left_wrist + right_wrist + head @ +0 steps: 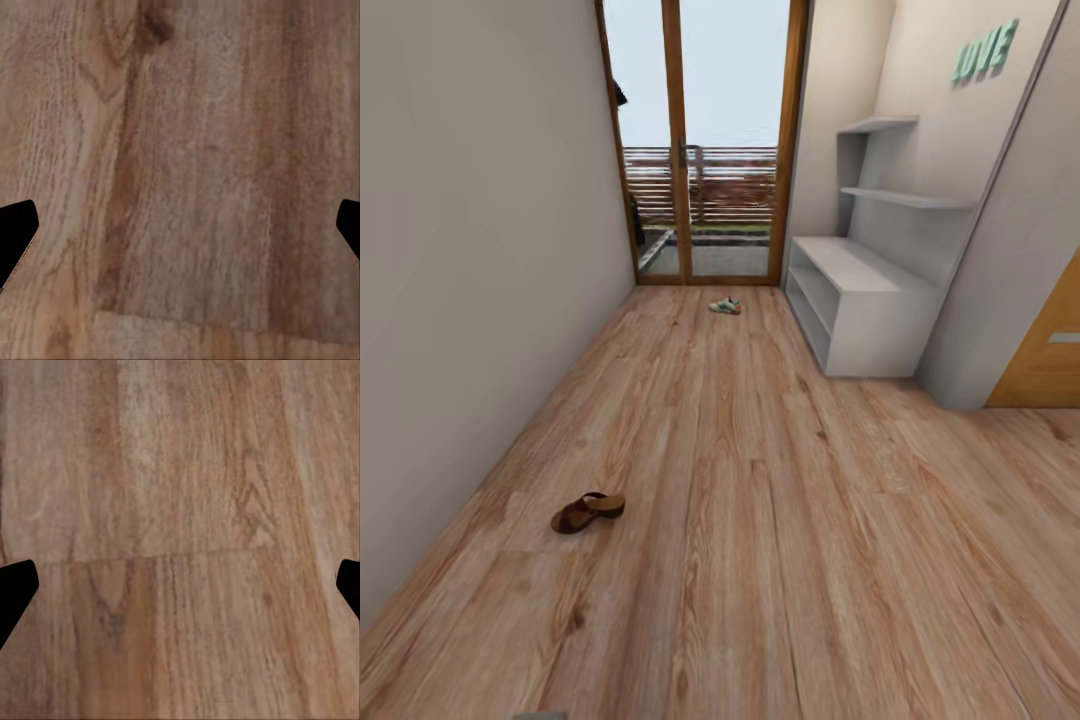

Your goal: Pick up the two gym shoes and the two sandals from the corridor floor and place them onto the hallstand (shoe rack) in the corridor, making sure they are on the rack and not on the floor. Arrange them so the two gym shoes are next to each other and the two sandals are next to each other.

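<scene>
One brown sandal lies on the wood-plank corridor floor at the near left, close to the left wall. Far down the corridor, before the glass door, one white gym shoe with green stripes rests on the floor. The pale-grey hallstand stands against the right wall, its top and shelf slots bare. The other shoe and the other sandal are out of view. My left gripper is open, its dark fingertips wide apart over bare planks. My right gripper is likewise open above bare floor.
Plain walls run along both sides of the corridor. A wood-framed glass door closes the far end. Stepped wall shelves rise above the hallstand. An orange-brown door sits at the right edge, past a grey wall corner.
</scene>
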Motion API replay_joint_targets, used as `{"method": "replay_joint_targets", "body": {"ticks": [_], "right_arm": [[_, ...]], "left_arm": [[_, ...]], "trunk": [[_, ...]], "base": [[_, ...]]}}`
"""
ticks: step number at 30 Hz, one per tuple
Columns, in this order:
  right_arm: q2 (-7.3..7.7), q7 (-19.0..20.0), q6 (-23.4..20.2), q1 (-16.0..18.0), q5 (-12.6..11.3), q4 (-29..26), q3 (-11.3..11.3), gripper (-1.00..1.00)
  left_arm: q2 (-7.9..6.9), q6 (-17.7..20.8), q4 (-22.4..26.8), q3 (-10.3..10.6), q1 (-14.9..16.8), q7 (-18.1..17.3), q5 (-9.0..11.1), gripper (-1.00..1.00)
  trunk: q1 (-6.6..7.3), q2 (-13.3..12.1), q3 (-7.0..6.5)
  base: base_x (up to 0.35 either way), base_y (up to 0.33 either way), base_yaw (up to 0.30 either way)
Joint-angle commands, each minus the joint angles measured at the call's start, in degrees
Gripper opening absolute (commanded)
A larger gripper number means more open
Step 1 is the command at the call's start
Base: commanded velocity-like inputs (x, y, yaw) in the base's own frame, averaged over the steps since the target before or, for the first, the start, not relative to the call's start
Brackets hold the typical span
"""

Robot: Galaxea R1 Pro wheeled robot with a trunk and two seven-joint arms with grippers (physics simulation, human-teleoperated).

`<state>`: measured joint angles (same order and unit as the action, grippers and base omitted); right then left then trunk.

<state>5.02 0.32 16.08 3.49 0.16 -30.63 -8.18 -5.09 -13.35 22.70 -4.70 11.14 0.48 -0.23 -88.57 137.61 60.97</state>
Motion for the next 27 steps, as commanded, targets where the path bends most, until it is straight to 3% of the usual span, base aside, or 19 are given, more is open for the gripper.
{"method": "replay_joint_targets", "body": {"ticks": [1, 27], "right_arm": [[-0.01, 0.0, 0.2, 0.0, 0.0, 0.0, -0.1, 1.00], [-0.01, 0.0, 0.2, 0.0, 0.0, 0.0, -0.1, 1.00]], "left_arm": [[0.01, -0.2, 0.0, -0.1, 0.0, 0.0, 0.0, 1.00], [0.00, -0.2, -0.1, -0.1, 0.0, 0.0, 0.0, 1.00]], "trunk": [[-0.02, 0.0, 0.04], [-0.02, 0.0, 0.02]], "base": [[0.338, -0.056, 0.007], [0.334, -0.101, 0.001]]}}
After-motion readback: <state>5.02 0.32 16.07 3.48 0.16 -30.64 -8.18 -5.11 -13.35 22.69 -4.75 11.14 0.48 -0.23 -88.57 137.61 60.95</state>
